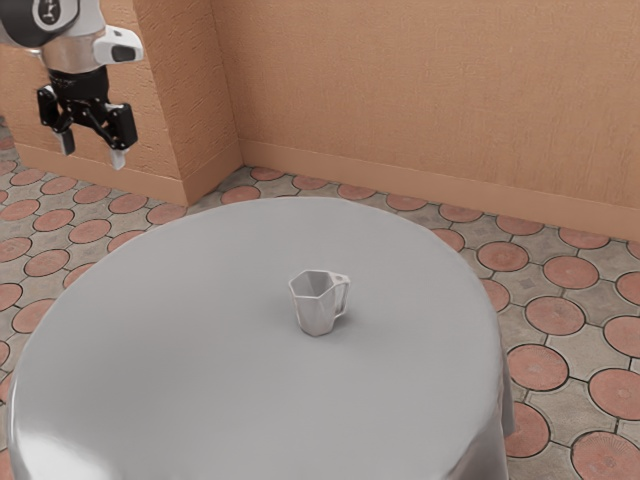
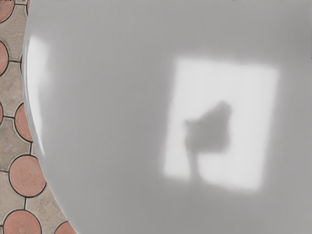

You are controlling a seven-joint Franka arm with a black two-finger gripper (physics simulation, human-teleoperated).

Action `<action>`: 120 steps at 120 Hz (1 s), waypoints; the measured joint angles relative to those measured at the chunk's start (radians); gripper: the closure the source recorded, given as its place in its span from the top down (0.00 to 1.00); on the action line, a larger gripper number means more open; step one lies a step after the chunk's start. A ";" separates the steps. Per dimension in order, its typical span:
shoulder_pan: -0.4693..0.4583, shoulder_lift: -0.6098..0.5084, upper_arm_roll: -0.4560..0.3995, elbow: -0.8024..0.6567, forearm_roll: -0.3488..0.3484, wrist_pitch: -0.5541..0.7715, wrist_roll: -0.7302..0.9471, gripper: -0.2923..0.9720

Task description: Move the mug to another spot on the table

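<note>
A white faceted mug [image 1: 320,301] stands upright near the middle of the round grey table [image 1: 180,360], its handle turned toward the exterior view's right. My gripper [image 1: 92,149] hangs high in the exterior view's upper left, well above the table's far-left edge and far from the mug. Its two fingers stand apart, open, with nothing between them. Under my hand, the wrist view has the table's glossy top [image 2: 122,97] with a bright square reflection and a dark shadow in it.
The table's curved edge [image 2: 34,146] drops to a floor of round terracotta tiles [image 1: 560,320]. An orange wall with a jutting corner [image 1: 190,90] stands behind the gripper. Bare tabletop lies all around the mug.
</note>
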State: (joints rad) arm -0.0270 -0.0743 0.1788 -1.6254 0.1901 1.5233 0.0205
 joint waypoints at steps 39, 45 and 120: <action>0.002 0.104 -0.055 -0.006 -0.042 0.033 -0.012 0.77; 0.002 0.137 -0.078 -0.005 -0.047 0.050 -0.003 0.77; -0.197 0.544 -0.241 0.175 -0.033 0.241 0.208 0.77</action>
State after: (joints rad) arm -0.2243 0.4695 -0.0624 -1.4506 0.1574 1.7644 0.2283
